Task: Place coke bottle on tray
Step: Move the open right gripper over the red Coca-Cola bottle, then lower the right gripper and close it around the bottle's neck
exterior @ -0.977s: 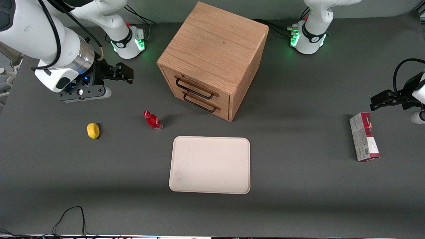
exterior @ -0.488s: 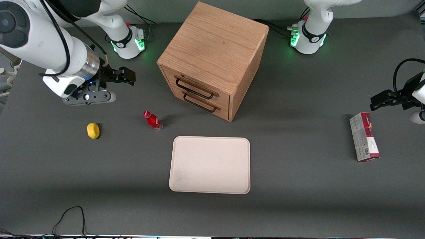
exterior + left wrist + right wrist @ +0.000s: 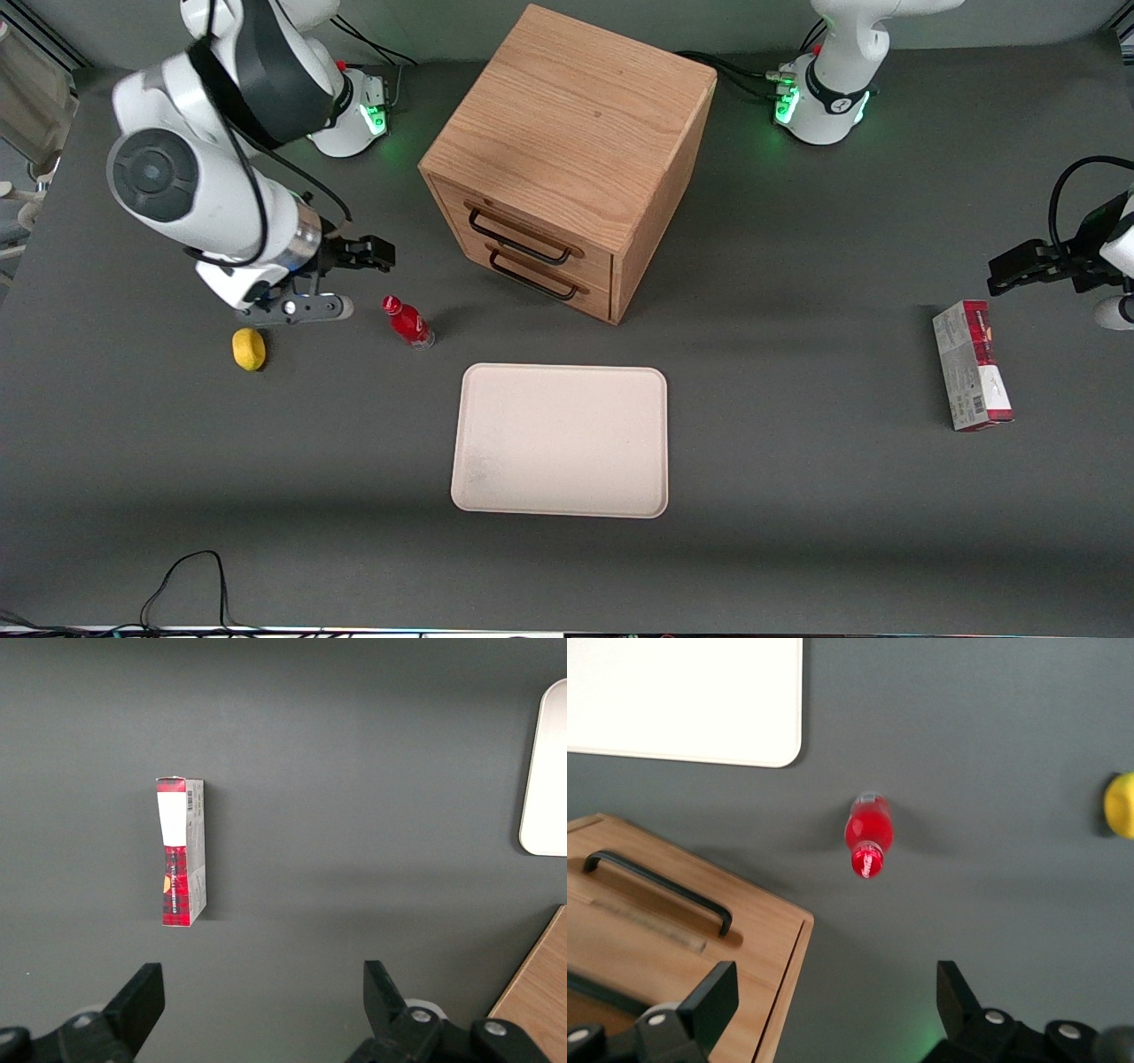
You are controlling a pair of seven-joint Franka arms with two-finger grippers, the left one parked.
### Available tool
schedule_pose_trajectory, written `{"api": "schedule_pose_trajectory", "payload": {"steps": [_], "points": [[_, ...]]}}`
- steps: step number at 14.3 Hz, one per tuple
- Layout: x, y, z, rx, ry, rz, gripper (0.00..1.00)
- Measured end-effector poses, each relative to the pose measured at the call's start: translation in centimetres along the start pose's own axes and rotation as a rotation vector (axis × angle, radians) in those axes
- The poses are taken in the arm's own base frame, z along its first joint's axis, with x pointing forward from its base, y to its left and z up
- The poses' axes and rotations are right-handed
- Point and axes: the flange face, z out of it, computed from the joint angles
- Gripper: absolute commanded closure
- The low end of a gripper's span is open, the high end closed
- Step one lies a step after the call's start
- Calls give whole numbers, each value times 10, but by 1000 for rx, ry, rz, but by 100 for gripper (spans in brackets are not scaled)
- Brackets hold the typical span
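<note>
The tray (image 3: 560,440) lay flat on the table (image 3: 797,496) with nothing on it. The coke bottle (image 3: 407,322) stood upright on the table, near the tray's corner but apart from it, farther from the front camera than the tray. The gripper (image 3: 359,257) hung above the table just beside the bottle, a little farther from the camera, its fingers (image 3: 709,1001) spread wide and holding nothing. A wooden cabinet (image 3: 567,159) stood nearby with both drawers closed. A lemon (image 3: 249,348) lay near the bottle, toward the working arm's end.
</note>
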Motion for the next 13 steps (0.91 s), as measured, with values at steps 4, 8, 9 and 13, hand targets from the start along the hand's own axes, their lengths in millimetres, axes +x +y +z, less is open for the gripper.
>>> {"api": "schedule_pose_trajectory", "payload": {"steps": [4, 8, 9, 13], "points": [[-1, 6, 63, -2, 60, 4, 1], [-3, 15, 116, 3, 110, 10, 1], [-4, 16, 125, 2, 115, 10, 1], [-10, 15, 145, -1, 132, 0, 1]]}}
